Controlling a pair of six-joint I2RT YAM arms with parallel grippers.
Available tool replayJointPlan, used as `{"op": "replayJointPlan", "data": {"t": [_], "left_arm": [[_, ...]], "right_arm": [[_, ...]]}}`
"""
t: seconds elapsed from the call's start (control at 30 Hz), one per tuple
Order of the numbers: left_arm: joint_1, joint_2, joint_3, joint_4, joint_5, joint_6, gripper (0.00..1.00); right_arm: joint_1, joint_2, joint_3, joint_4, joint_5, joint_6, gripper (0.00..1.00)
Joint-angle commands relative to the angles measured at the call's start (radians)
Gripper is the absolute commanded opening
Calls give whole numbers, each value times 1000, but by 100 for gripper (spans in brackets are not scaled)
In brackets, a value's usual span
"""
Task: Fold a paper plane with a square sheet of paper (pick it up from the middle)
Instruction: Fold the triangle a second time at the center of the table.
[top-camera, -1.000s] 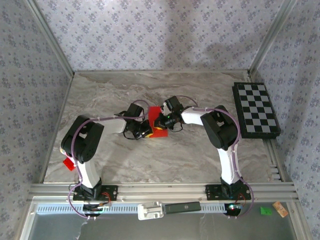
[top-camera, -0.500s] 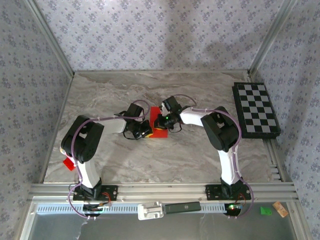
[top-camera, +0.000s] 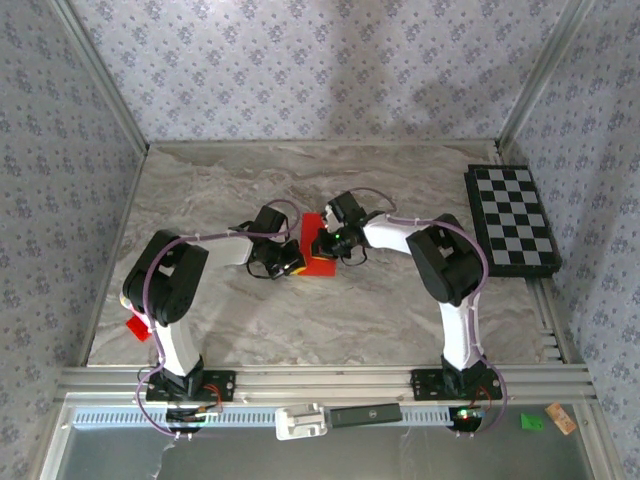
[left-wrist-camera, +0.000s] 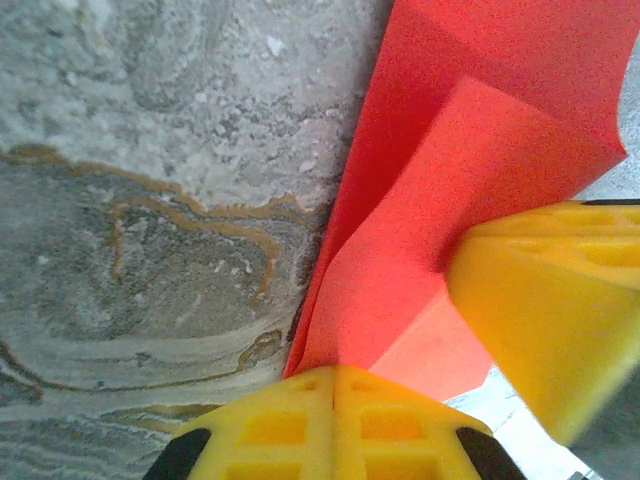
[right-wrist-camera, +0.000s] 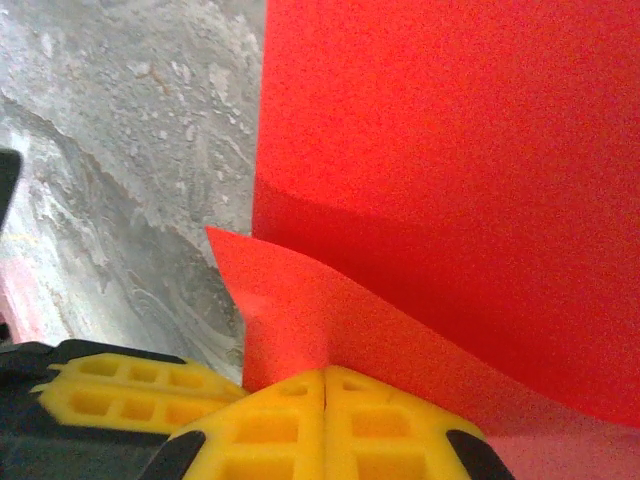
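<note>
Two grippers meet over the paper (top-camera: 318, 264), which lies at mid-table between them. At the far left, beside the left arm, a small red scrap (top-camera: 137, 327) sits at the edge of the table (top-camera: 220, 310). The left gripper (top-camera: 293, 262) is clenched, its yellow fingers (left-wrist-camera: 280, 425) pressed together on the paper's edge. In the left wrist view the sheet fans out from those tips, one creased flap raised over the flat layer. Just right of it, the right gripper (top-camera: 322, 243) is also clenched, pinching a curled flap that rises from the seam between its fingers (right-wrist-camera: 385, 420). Well apart at the right edge lies a chequered board (top-camera: 512, 220).
</note>
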Motion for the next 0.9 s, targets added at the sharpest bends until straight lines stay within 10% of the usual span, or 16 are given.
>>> {"op": "replayJointPlan", "data": {"t": [0.0,0.87], "left_arm": [[4,40,-25,-69,-37,6,0],[6,72,-47,-187,-76,35,0]], "right_arm": [[6,-41,-2,-54,-22,-35,0],[-84,75,21,-68,-42,-67,0]]}}
